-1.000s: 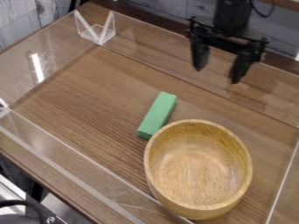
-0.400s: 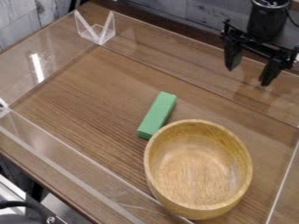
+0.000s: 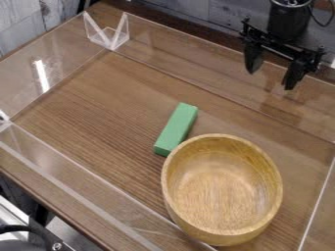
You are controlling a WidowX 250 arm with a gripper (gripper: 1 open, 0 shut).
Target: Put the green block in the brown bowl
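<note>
The green block (image 3: 175,128) lies flat on the wooden table, a slim bright bar with its near end just left of the bowl's rim. The brown bowl (image 3: 222,188), a wide light-wood dish with a thick rim, sits empty at the front right. My gripper (image 3: 273,71) hangs at the back right, pointing down, well above and beyond both. Its two black fingers stand apart with nothing between them.
Clear plastic walls (image 3: 53,61) fence the table on all sides. A small clear stand (image 3: 106,31) sits at the back left corner. Bare wood (image 3: 105,108) stretches left of the block.
The gripper swung from the middle back toward the right, then slipped slightly left again. Its fingers stayed open. Block and bowl have not moved.
</note>
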